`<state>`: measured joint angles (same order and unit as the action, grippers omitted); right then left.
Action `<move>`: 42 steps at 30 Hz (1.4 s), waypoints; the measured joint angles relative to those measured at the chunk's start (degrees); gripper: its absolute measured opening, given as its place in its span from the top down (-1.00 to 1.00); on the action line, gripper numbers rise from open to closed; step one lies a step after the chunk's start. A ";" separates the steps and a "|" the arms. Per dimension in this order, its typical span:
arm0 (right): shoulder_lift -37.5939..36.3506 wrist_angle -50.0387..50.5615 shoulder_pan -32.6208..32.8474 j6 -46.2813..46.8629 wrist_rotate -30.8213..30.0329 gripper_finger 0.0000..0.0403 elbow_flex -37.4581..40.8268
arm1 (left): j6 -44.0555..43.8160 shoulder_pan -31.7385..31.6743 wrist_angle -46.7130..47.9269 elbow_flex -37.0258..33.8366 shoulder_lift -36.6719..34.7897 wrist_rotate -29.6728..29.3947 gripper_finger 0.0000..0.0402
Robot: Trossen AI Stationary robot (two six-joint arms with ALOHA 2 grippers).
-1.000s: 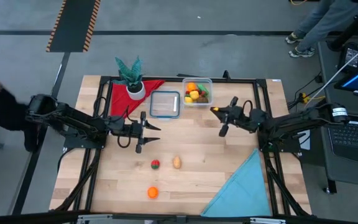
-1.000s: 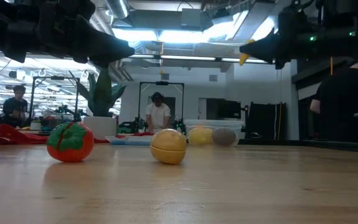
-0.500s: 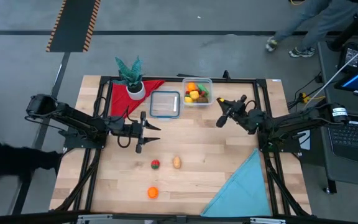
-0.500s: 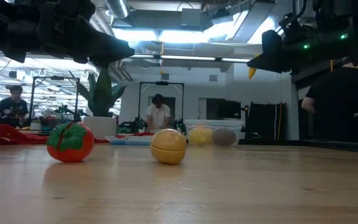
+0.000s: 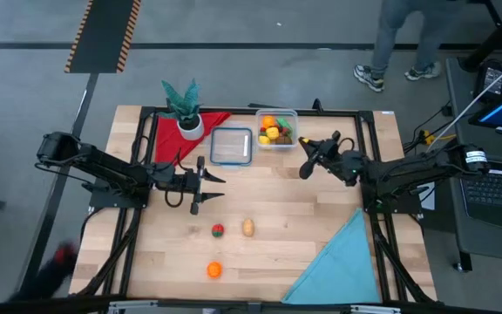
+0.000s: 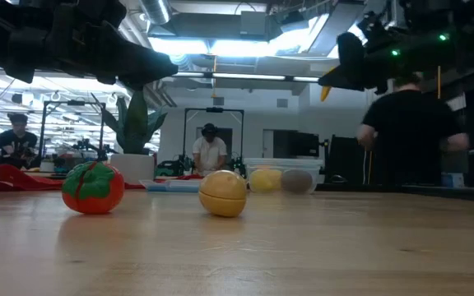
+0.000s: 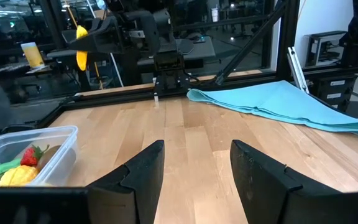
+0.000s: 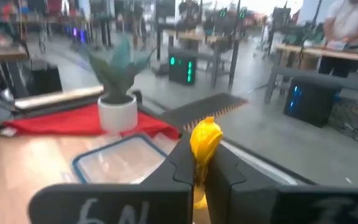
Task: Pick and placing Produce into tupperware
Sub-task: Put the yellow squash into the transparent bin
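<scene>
The clear tupperware tub point(image 5: 275, 128) stands near the table's far edge with several toy pieces inside; it also shows in the left wrist view point(image 7: 36, 152). My right gripper point(image 5: 304, 167) hovers above the table just right of and nearer than the tub, shut on a small yellow piece point(image 8: 204, 142). A red-and-green tomato point(image 5: 219, 230), a tan potato point(image 5: 247, 228) and an orange point(image 5: 213, 269) rest on the wood. My left gripper point(image 5: 211, 188) hangs open above the table, on the far side of the tomato and the potato. My right gripper pinches the yellow piece between its two fingers, the upper part point(image 8: 204, 134) standing out past the fingertips. It is lifted well clear of the table, and its pointed end point(image 6: 325, 92) hangs below the fingers in the low view.
A flat clear lid with a blue rim point(image 5: 232, 146) lies left of the tub. A potted plant point(image 5: 183, 109) stands on a red cloth point(image 5: 166, 138) at the far left. A blue cloth point(image 5: 338, 260) covers the near right corner. People move in the room beyond.
My right gripper has rolled about its wrist while keeping the yellow piece, staying close to the tub. A person has walked past behind the table's far right side.
</scene>
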<state>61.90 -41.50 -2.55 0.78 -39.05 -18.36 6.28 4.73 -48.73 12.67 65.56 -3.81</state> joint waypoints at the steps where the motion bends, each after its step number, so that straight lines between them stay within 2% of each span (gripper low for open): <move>1: 0.39 3.20 -0.24 0.54 0.16 0.92 -1.82 | 0.00 0.00 0.17 0.00 0.00 0.00 0.12; 4: 1.99 12.65 -2.14 3.21 0.28 0.92 -6.82 | 0.00 0.00 0.38 0.00 0.00 0.00 0.12; 7: 4.16 17.71 -4.92 5.72 1.35 0.92 -10.57 | 0.00 0.00 0.39 0.00 0.00 0.02 0.12; 11: 7.33 19.52 -9.11 6.40 5.73 0.92 -14.47 | -0.01 0.00 0.61 0.00 0.00 0.02 0.12; 18: 11.42 20.89 -14.59 5.29 6.77 0.92 -19.03 | -0.02 0.00 0.72 0.00 0.00 0.02 0.12; 21: 11.71 23.89 -16.32 7.11 9.53 0.92 -20.57 | 0.12 0.00 1.05 0.00 0.00 0.02 0.12; 30: 12.50 44.60 -16.89 12.28 15.84 0.92 -27.87 | 0.35 0.00 3.28 -0.02 0.00 0.04 0.12; 42: 22.00 66.51 -17.55 10.85 24.43 0.92 -42.46 | 0.37 0.00 3.30 -0.02 0.00 0.04 0.12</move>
<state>83.90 25.01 -20.10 11.63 -14.62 -60.83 6.66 4.73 -45.43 12.64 65.56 -3.77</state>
